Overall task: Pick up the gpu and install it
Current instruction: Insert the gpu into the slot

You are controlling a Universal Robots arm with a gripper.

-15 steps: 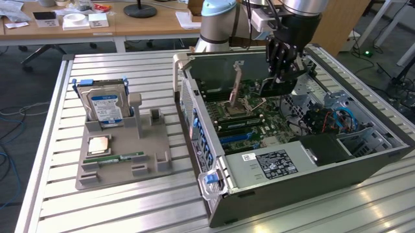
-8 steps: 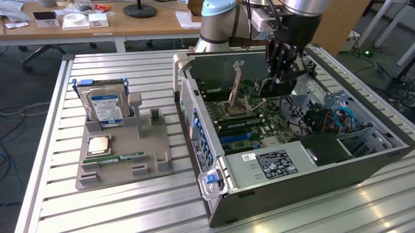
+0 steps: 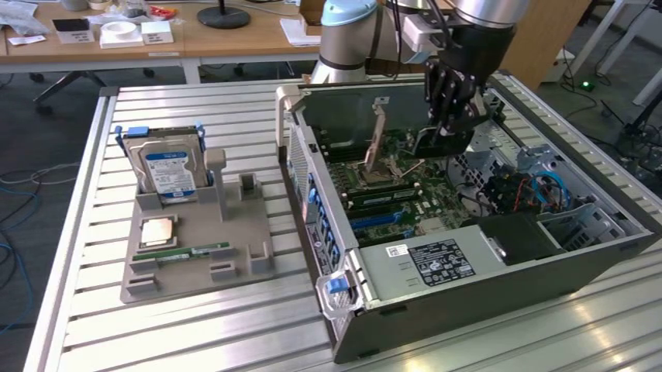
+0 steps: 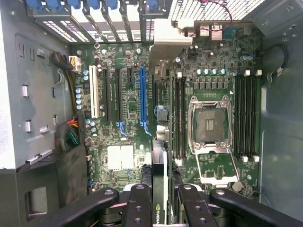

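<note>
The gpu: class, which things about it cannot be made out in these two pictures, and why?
Wrist view: the gpu shows edge-on, so its faces are hidden; the picture's edge cuts it off.
Exterior view: the gripper covers part of the card; its bracket cannot be told.
Which motherboard slot it hangs over: unclear in both views.

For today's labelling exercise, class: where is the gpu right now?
The gpu is clamped in the gripper, inside the open computer case on the exterior view's right, over the motherboard.
</note>
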